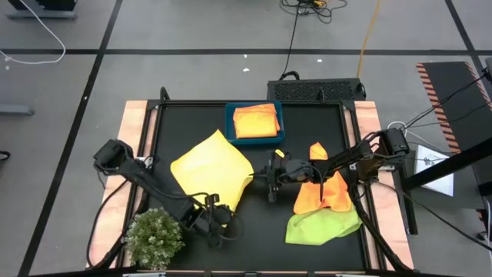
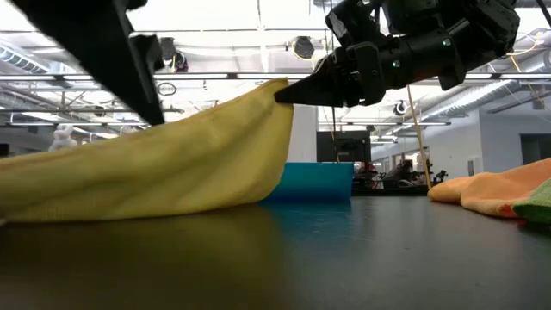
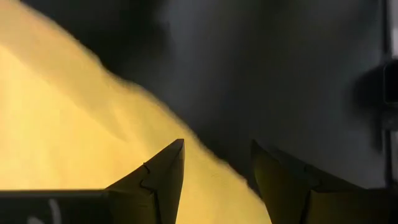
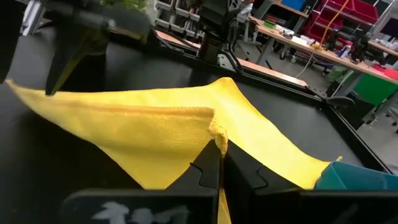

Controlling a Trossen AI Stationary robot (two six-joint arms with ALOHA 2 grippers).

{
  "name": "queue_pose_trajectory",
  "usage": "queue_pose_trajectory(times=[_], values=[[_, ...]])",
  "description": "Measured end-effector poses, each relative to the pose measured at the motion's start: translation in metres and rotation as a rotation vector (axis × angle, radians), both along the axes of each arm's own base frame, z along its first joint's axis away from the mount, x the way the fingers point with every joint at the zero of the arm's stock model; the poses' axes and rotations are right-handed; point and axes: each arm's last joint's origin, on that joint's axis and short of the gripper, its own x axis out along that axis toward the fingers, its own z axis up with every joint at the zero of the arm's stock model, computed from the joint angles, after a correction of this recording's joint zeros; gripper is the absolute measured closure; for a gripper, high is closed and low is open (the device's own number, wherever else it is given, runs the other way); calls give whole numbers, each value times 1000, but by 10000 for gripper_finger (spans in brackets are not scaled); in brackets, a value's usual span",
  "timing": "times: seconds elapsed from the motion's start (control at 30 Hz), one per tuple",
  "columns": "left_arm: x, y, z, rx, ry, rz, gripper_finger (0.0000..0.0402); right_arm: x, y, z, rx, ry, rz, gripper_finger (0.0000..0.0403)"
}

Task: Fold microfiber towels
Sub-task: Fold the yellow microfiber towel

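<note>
A limp yellow towel (image 2: 164, 164) sags from the right claw (image 4: 219, 163), pinched on its corner; the left claw (image 3: 214, 180) gapes beside the opposite corner, the likeliest next hold.

Blue bin (image 1: 254, 137) at table (image 1: 307, 123) rear; bushy plant (image 1: 155, 238) at front-left corner.

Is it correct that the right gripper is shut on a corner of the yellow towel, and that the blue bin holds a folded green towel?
Not quite. The right gripper does pinch the yellow towel, but the blue bin holds a folded orange towel, as the high view shows.
</note>
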Motion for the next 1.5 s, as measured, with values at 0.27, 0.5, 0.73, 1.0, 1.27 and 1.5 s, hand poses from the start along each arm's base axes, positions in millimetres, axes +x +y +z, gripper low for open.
queue_pose_trajectory(times=[0.27,0.5,0.73,1.0,1.27,1.5], values=[[-8,-4,-9,-42,94,74,215,0,0,-1,3,7,0,403],[-15,-11,-10,-82,124,117,215,0,0,-1,3,7,1,403],[-16,-18,-16,-81,121,136,215,0,0,-1,3,7,1,403],[-6,-25,-53,-68,187,113,215,0,0,-1,3,8,2,403],[-14,-18,-47,-27,245,140,216,0,0,-1,2,14,2,403],[-24,-11,-44,69,316,132,278,-1,1,-3,-8,28,7,403]])
